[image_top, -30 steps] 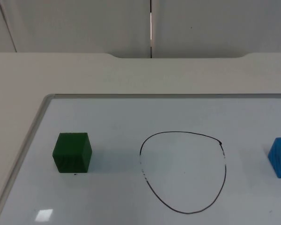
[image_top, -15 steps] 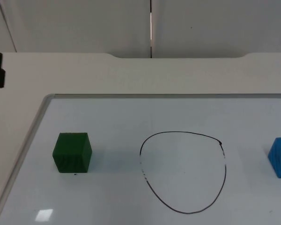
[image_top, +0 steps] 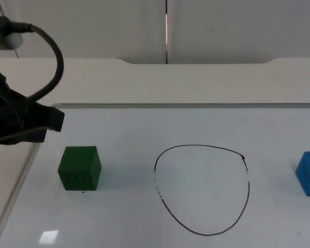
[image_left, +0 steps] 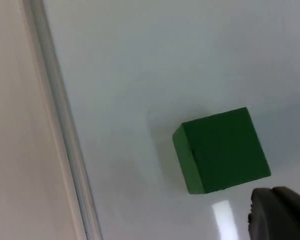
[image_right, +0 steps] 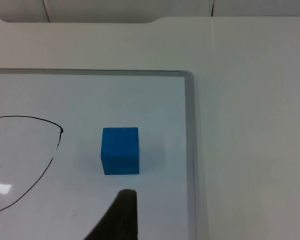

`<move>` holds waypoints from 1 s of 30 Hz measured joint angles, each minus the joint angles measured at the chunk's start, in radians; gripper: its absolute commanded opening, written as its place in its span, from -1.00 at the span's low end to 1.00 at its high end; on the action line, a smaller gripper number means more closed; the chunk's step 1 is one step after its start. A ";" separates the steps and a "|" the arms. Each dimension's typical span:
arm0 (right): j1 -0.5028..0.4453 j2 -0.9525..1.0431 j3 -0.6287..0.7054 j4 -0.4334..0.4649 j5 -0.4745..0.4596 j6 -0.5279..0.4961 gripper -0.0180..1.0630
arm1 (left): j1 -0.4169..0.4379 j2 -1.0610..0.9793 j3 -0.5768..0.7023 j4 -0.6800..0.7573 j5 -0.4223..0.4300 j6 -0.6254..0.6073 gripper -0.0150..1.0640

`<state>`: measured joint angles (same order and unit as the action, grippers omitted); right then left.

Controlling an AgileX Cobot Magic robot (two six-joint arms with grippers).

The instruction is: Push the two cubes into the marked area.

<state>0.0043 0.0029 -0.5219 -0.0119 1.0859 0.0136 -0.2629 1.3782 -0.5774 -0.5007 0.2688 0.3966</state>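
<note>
Surface: white table top (image_top: 144,82) ending at a grey partition wall (image_top: 93,26); on it lies a whiteboard (image_top: 196,124) with a metal frame, which bears the cubes and the drawn outline.
Change: half a second ago just a black sliver stood at the top view's left edge; now the left arm reaches well in over the whiteboard's left frame, and the left gripper (image_top: 50,120) hangs above and just behind the green cube (image_top: 80,168). Both cubes lie where they lay a second ago.
Left gripper: whether its fingers are spread or pressed together cannot be told; one dark fingertip (image_left: 280,212) shows just beside the green cube (image_left: 221,149) in the left wrist view, not clearly touching it.
Right gripper: one dark fingertip (image_right: 119,215) shows in the right wrist view, near the blue cube (image_right: 120,150) and apart from it; finger state cannot be told.
Marked area: a black hand-drawn oval (image_top: 202,188), with neither cube inside; it lies between the cubes, beyond the green cube from the left gripper, with bare board between.
Edges and room: the green cube sits near the board's left frame (image_left: 65,130); the blue cube (image_top: 309,173) sits near the right frame (image_right: 192,150), with bare board between it and the oval (image_right: 35,150).
Cut off: the blue cube is clipped by the top view's right edge.
</note>
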 measured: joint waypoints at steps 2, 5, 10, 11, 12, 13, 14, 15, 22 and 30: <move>0.000 0.000 0.000 0.000 0.000 0.000 0.98 | 0.000 0.020 0.000 0.000 -0.010 -0.007 -0.98; 0.000 0.000 0.000 0.000 0.000 0.000 0.98 | 0.000 0.069 0.000 0.002 -0.040 -0.022 -0.98; 0.000 0.000 0.000 0.000 0.000 0.000 0.98 | 0.000 0.130 0.000 0.002 -0.075 -0.031 -0.98; 0.000 0.000 0.000 0.000 0.000 0.000 0.98 | 0.000 0.144 0.000 0.002 -0.083 -0.033 -0.98; 0.000 0.000 0.000 0.000 0.000 0.000 0.98 | 0.000 0.155 0.000 0.002 -0.091 -0.035 -0.98; 0.000 0.000 0.000 0.000 0.000 0.000 0.98 | 0.000 0.155 0.000 0.002 -0.091 -0.035 -0.98; 0.000 0.000 0.000 0.000 0.000 0.000 0.98 | 0.000 0.167 0.000 0.002 -0.101 -0.036 -0.98; 0.000 0.000 0.000 0.000 0.000 0.000 0.98 | 0.000 0.181 0.000 0.002 -0.108 -0.037 -0.98; 0.000 0.000 0.000 0.000 0.000 0.000 0.98 | -0.016 0.248 0.000 -0.003 -0.168 -0.039 -0.98; 0.000 0.000 0.000 0.000 0.000 0.000 0.98 | -0.035 0.307 0.000 -0.003 -0.261 -0.054 -0.98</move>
<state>0.0043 0.0029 -0.5219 -0.0119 1.0859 0.0136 -0.2978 1.6853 -0.5778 -0.5041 0.0077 0.3425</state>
